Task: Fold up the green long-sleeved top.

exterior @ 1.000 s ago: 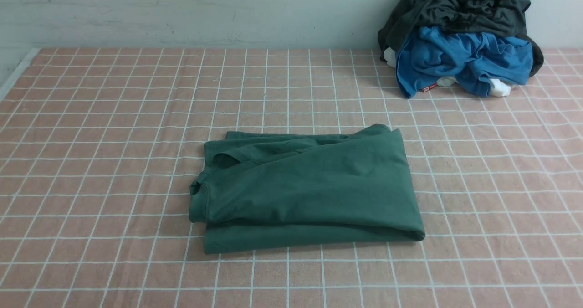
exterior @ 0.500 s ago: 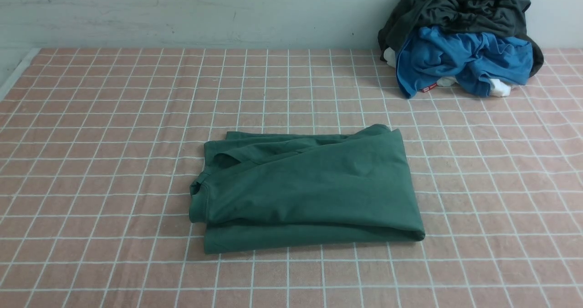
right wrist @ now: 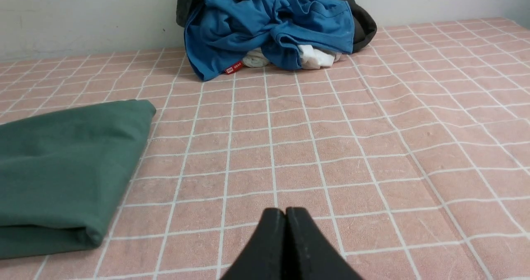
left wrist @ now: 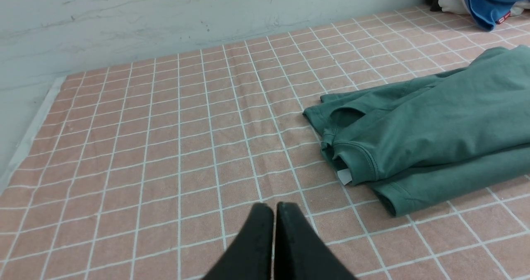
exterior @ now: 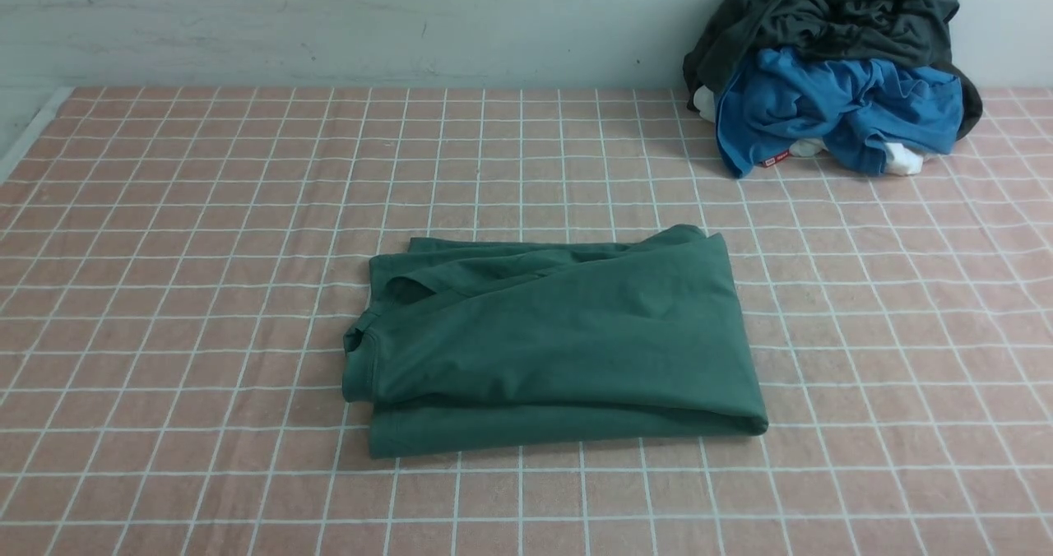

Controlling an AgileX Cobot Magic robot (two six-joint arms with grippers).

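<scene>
The green long-sleeved top (exterior: 559, 342) lies folded into a compact rectangle in the middle of the pink checked cloth, its ribbed neck at its left end. The left wrist view shows that neck end (left wrist: 360, 164) with a white label (left wrist: 344, 175) poking out. The right wrist view shows the top's other end (right wrist: 62, 168). My left gripper (left wrist: 274, 207) is shut and empty, above bare cloth short of the neck end. My right gripper (right wrist: 285, 211) is shut and empty too, off to the side of the top's right end. Neither arm appears in the front view.
A heap of clothes sits at the back right against the wall: a bright blue garment (exterior: 839, 108) under a dark grey-black one (exterior: 823, 9), with bits of white fabric (exterior: 901, 159). The cloth's left edge (exterior: 33, 128) meets a pale border.
</scene>
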